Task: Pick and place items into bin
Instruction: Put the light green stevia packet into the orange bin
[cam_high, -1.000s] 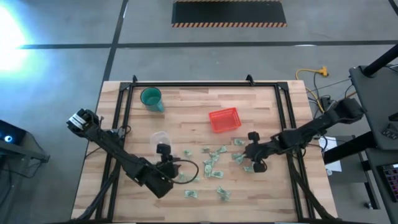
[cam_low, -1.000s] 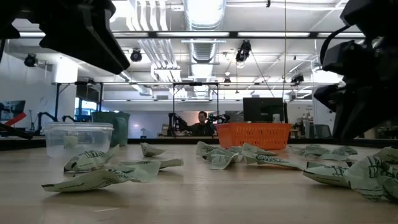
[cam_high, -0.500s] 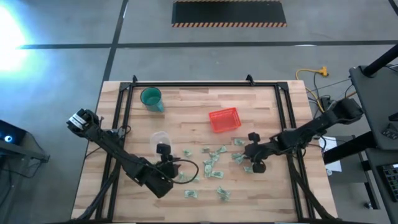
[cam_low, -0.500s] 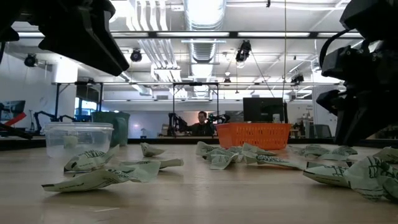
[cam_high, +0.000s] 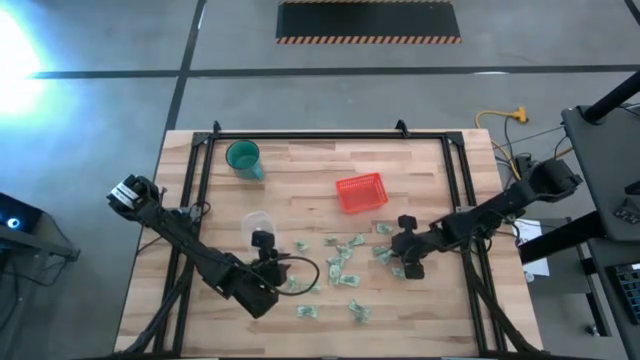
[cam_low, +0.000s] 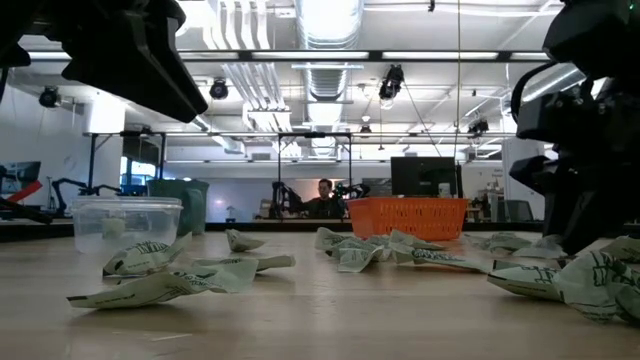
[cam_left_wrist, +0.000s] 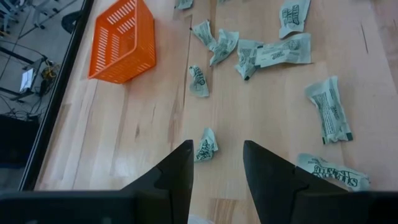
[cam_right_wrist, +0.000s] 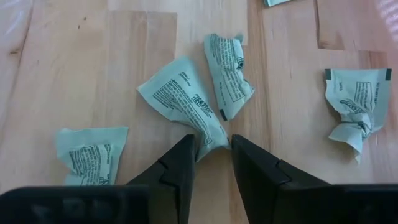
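Two fingers of the right gripper (cam_right_wrist: 211, 155), part open, straddle one packet's (cam_right_wrist: 183, 106) corner right of the table's centre, so closing could pinch the overlapping neighbour (cam_right_wrist: 228, 74) too.

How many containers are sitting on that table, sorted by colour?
Red basket: 1
Teal cup: 1
Clear tub: 1
Total: 3
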